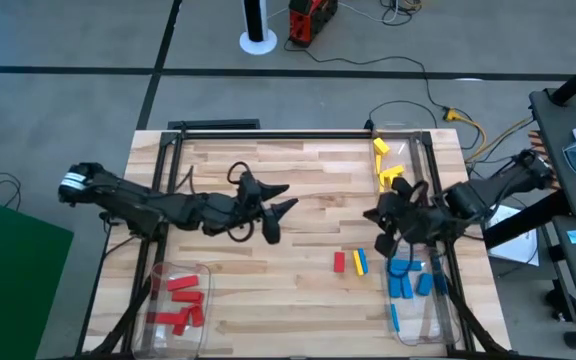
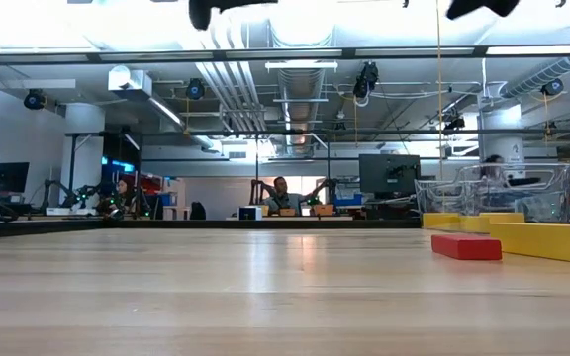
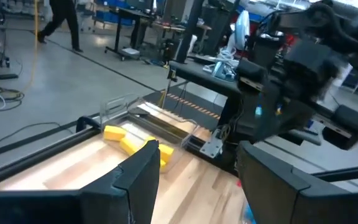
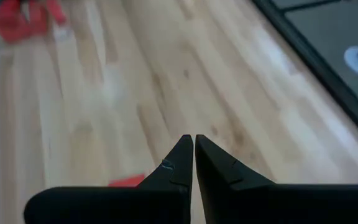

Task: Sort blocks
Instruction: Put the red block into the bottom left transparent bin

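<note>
On the table lie a red block [image 1: 339,262], a yellow block [image 1: 358,262] and, against it, a blue block [image 1: 365,263]; the low view shows the red block [image 2: 466,246] and the yellow block [image 2: 542,240] flat on the wood. My right gripper [image 1: 379,224] hangs shut above the table, just beyond them; in its wrist view my right gripper [image 4: 193,142] holds nothing and the red block [image 4: 129,181] lies below. My left gripper [image 1: 279,210] hovers open over the table's middle, and in its wrist view my left gripper [image 3: 197,150] is empty.
Three clear bins stand on the table: one with red blocks [image 1: 180,300] at the near left, one with yellow blocks [image 1: 388,165] at the far right, one with blue blocks [image 1: 408,282] at the near right. Bare wood lies between the arms.
</note>
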Robot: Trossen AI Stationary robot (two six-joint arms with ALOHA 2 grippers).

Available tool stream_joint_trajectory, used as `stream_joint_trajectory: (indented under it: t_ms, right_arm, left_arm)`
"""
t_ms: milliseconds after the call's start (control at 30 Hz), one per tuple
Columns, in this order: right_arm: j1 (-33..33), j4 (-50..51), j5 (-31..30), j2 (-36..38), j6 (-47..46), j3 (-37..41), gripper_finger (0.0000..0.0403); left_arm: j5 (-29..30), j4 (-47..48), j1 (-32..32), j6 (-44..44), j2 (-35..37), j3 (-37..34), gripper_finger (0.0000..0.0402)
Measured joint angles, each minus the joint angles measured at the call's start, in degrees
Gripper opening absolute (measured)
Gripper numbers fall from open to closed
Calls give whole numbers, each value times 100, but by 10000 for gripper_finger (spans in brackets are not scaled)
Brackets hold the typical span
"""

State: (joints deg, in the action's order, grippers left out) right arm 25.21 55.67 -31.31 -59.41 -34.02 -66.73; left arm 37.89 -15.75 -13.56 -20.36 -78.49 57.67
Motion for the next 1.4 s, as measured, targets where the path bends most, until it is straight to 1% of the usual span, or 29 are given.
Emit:
stream_joint_trajectory:
  t_ms: [100, 200, 333, 400, 467, 533, 667, 767, 900, 1000, 1100, 1200, 1267, 1333, 1400]
  right_arm:
    - [-276, -418, -26, 67, 428, 7, 9]
    - [-470, -752, -31, 150, 663, 10, 9]
    - [-514, -1031, -38, 286, 773, 12, 9]
    - [-513, -1067, -35, 343, 773, 1, 9]
    - [-514, -1171, -38, 407, 773, -5, 9]
    - [-514, -1186, -74, 469, 767, -5, 9]
    - [-514, -1188, -324, 573, 707, -7, 9]
    - [-520, -1188, -383, 654, 703, -7, 9]
    - [-536, -1184, -681, 699, 701, 6, 9]
    - [-613, -1184, -776, 713, 614, 12, 9]
    - [-693, -1182, -779, 717, 448, 15, 10]
    - [-756, -1177, -781, 716, 399, 25, 12]
    - [-842, -1178, -784, 716, 341, 28, 12]
    - [-985, -1122, -831, 719, 17, 34, 12]
    - [-1169, -956, -889, 734, -466, 37, 12]
  left_arm:
    - [-128, 430, -2, 96, -374, 566, 190]
    - [-158, 1595, -2, 150, -802, 1286, 190]
    - [-203, 3173, -2, 200, -1415, 2233, 190]
    - [-394, 3633, 8, 396, -1682, 2549, 190]
    - [-698, 3803, 51, 599, -1911, 2691, 190]
    - [-1059, 3807, 107, 666, -2076, 2702, 190]
    - [-1197, 3780, 224, 701, -2209, 2492, 190]
    - [-1592, 3697, 313, 1009, -2246, 2325, 190]
    - [-2343, 2959, 383, 1590, -2287, 1956, 190]
    - [-2755, 2292, 529, 1688, -2286, 1687, 190]
    - [-3186, 1956, 732, 1691, -2287, 1486, 190]
    - [-3439, 1570, 856, 1869, -2315, 1315, 190]
    - [-3455, 1349, 908, 2097, -2318, 1181, 190]
    - [-3634, 1164, 976, 2249, -2327, 1080, 190]
    - [-4034, 1115, 1113, 2258, -2328, 1017, 190]
